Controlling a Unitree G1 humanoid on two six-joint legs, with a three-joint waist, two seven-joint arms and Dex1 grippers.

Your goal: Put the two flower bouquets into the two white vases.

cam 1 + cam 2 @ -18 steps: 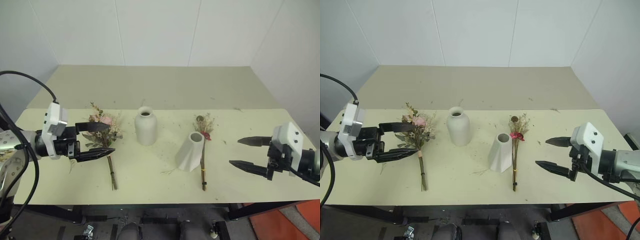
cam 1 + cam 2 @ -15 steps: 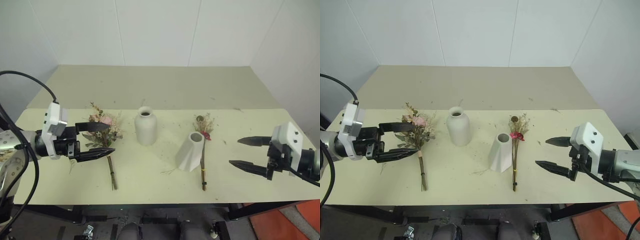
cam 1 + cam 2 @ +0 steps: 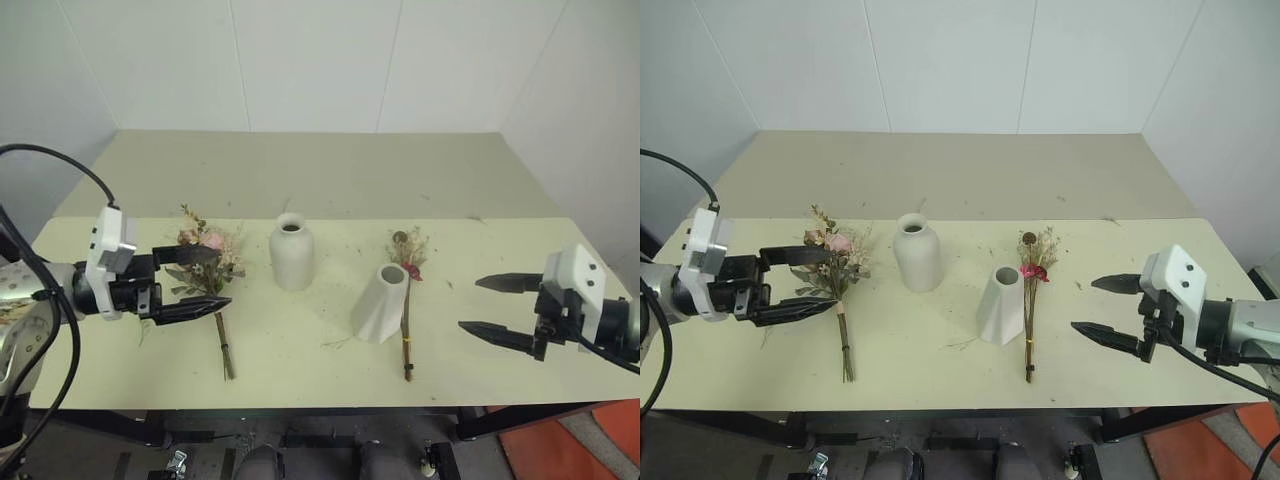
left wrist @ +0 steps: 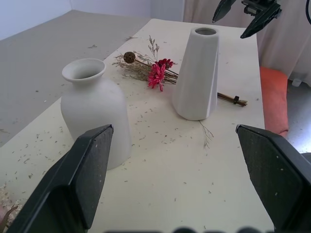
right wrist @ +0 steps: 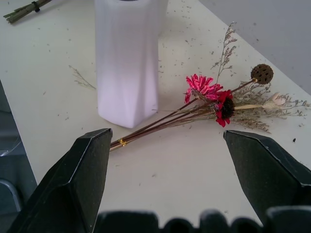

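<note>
With both sets of fingers wide open and holding nothing, each should pinch its nearest bouquet by the stem, not the blooms: the left gripper (image 3: 195, 282) takes the pink bouquet (image 3: 208, 258) at the frame's left, the right gripper (image 3: 500, 308) the red bouquet (image 3: 407, 290) at centre right.

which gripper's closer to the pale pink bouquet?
Left. Left gripper hovers open right at the pale pink dried bouquet; right gripper hangs open beyond both vases.

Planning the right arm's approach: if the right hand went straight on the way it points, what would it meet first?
Probably the red-flowered bouquet, lying on the table between the open right hand and the faceted vase; the hand is well above the table.
</note>
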